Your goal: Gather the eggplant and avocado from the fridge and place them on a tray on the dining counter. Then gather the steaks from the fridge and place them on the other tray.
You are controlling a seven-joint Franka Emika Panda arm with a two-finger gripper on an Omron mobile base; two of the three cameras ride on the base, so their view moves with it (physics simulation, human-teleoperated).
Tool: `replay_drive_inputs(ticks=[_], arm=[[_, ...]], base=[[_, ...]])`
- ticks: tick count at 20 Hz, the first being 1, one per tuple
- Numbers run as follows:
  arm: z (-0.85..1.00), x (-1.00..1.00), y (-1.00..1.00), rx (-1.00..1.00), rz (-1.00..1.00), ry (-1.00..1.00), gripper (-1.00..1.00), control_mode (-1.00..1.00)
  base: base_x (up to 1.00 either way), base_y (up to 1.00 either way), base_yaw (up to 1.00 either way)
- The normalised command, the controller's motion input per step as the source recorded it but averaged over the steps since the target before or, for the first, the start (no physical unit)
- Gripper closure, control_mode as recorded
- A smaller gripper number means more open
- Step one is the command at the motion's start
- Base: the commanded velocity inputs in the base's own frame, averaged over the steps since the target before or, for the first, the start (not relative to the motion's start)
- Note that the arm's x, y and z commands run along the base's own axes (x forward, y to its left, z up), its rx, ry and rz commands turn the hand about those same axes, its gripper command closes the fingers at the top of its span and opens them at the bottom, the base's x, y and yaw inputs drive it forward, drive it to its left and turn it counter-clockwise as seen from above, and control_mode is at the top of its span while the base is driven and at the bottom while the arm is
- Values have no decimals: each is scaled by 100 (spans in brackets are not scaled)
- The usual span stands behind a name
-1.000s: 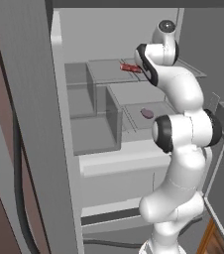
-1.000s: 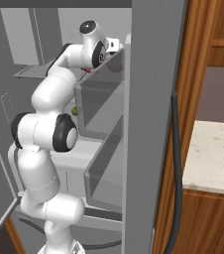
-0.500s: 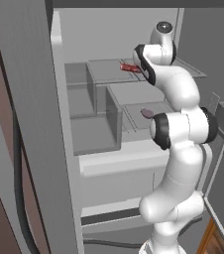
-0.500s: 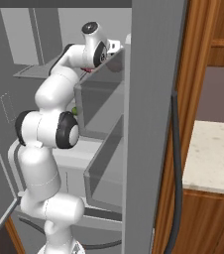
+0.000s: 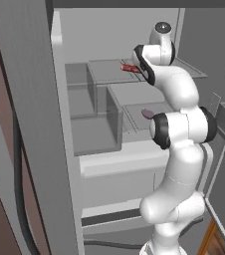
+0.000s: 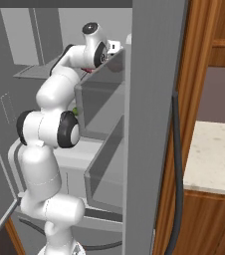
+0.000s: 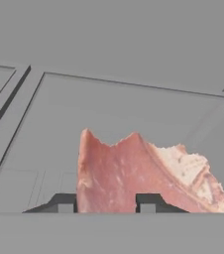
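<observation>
The fridge (image 5: pixel 30 99) looks like matt grey brushed steel outside, and its inner shelves (image 7: pixel 109 109) are a smooth, dull grey with no gloss. The steak (image 7: pixel 134 178) on the upper shelf is raw meat, pink-red with paler marbled fat, a soft moist-looking surface against the flat grey. Beside the fridge, the cabinet (image 6: pixel 204 45) is warm, smooth wood, and the worktop (image 6: pixel 214 159) is pale speckled stone.
</observation>
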Motion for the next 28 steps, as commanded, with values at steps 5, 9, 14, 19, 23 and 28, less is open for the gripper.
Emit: replay_drive_inputs(ticks=[5, 9, 14, 19, 23, 28], arm=[[4, -12, 0, 0, 2, -6, 100, -100], [11, -53, 2, -2, 8, -7, 100, -100], [2, -90, 11, -2, 9, -2, 100, -100], [0, -100, 22, -1, 8, -3, 100, -100], [0, -100, 44, 0, 4, 0, 100, -100], [0, -100, 45, 0, 0, 0, 100, -100]], base=[[0, 0, 0], [0, 0, 0], [0, 0, 0], [0, 0, 0], [0, 0, 0], [0, 0, 0]])
